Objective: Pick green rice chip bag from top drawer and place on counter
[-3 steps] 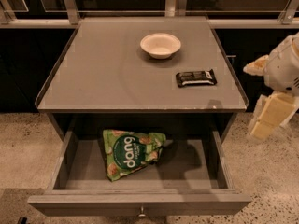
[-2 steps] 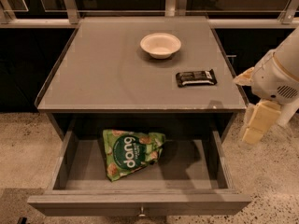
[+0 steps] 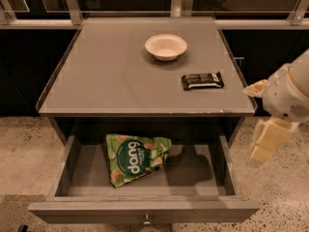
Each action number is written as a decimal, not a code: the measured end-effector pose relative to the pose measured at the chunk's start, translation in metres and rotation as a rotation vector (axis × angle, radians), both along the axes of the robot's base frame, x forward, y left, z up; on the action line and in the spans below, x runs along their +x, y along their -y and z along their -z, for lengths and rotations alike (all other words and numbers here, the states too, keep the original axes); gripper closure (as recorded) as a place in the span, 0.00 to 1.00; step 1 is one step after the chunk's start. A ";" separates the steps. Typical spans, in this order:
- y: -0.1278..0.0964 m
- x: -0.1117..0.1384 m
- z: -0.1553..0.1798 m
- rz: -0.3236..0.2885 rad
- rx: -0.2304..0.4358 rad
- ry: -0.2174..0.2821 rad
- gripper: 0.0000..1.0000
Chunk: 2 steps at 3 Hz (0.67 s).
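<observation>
The green rice chip bag (image 3: 135, 157) lies flat in the open top drawer (image 3: 145, 210), left of its middle. The drawer is pulled out below the counter (image 3: 111, 76). My gripper (image 3: 263, 117) hangs in the air at the right, outside the counter's front right corner and above the floor beside the drawer's right wall. It is open and empty, well right of the bag. One cream finger (image 3: 268, 141) points down and to the left.
A white bowl (image 3: 165, 46) and a small black candy bar wrapper (image 3: 202, 80) sit on the counter. A metal railing and dark glass run behind it. Speckled floor lies on both sides of the drawer.
My gripper has dropped lower beside the counter's front right corner. The bag, bowl and wrapper have not moved.
</observation>
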<state>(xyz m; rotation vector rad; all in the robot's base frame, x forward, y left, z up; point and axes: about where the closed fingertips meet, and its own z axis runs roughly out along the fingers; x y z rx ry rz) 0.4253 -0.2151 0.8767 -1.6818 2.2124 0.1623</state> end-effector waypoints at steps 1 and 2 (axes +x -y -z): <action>-0.019 -0.032 0.023 0.024 0.080 0.060 0.00; -0.046 -0.050 0.072 0.002 0.203 0.058 0.00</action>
